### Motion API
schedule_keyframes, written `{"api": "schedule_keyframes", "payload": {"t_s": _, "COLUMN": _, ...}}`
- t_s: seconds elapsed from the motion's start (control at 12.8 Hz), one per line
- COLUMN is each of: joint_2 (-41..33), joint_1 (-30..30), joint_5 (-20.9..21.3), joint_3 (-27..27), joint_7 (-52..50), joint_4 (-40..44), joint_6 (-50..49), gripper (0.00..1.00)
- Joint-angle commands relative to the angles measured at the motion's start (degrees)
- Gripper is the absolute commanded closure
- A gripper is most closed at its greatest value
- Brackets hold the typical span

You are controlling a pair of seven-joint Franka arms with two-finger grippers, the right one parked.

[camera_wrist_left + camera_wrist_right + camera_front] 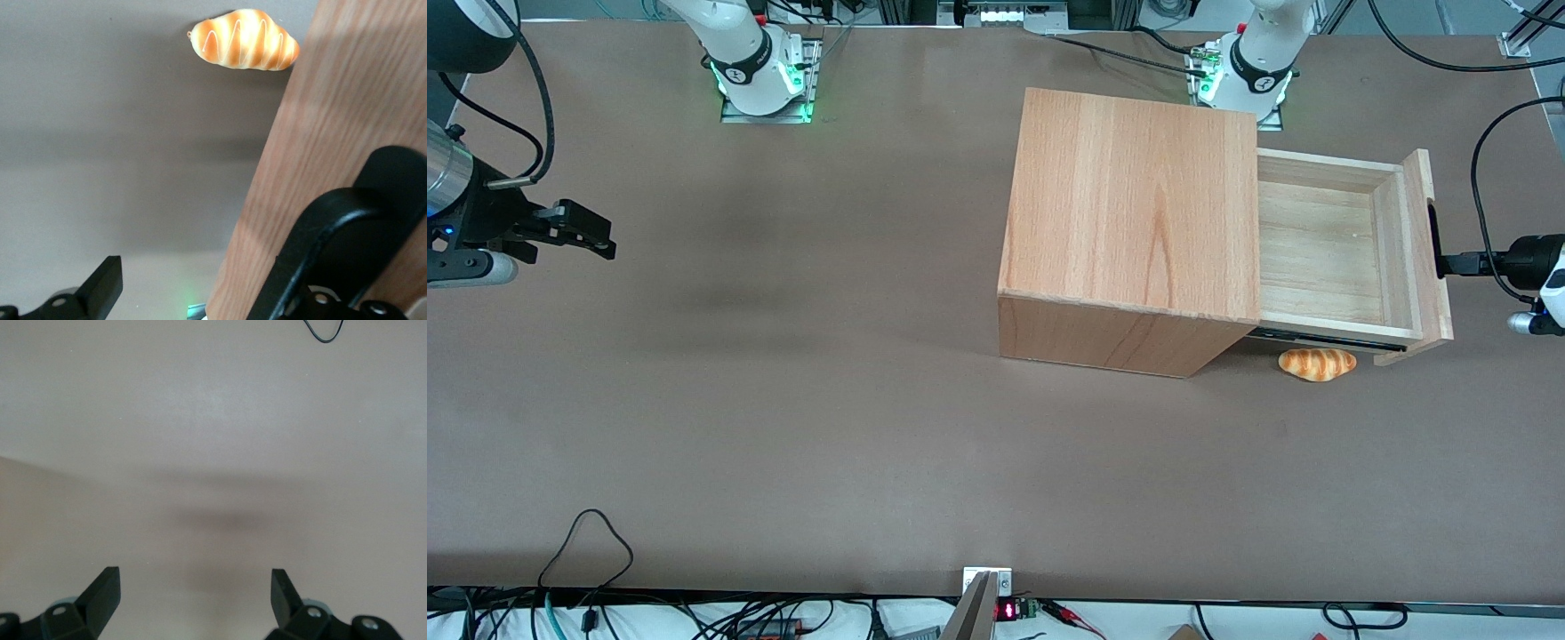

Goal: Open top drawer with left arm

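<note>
Top drawer [1325, 253] stands pulled out, the left arm's gripper [1440, 264] spread wide, one finger against its black handle [393, 177]

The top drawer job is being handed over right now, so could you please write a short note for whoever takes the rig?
Gripper: the left arm's gripper is at the black bar handle on the front panel of the top drawer. One finger hangs free over the table, so it looks open.
Things: the drawer is pulled well out of the cabinet; its tray shows nothing inside. A bread roll lies on the table beside the cabinet, nearer the front camera than the drawer.
Done: the drawer is open.
Left: probably only backing the gripper away from the handle.
</note>
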Motion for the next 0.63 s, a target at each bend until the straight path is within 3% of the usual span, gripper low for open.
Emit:
{"api": "schedule_keyframes", "payload": {"t_s": 0.0, "joint_2": 2.5, "joint_1": 0.7, "joint_5": 2.2, "joint_3": 0.8, "joint_7": 1.4, "joint_4": 6.9, "joint_6": -1.5, "gripper": 0.0}}
{"api": "schedule_keyframes", "payload": {"t_s": 0.55, "joint_2": 1.8, "joint_1": 0.0, "joint_5": 2.0, "joint_3": -2.9, "joint_7": 1.2, "joint_4": 13.2, "joint_6": -10.5, "gripper": 0.0}}
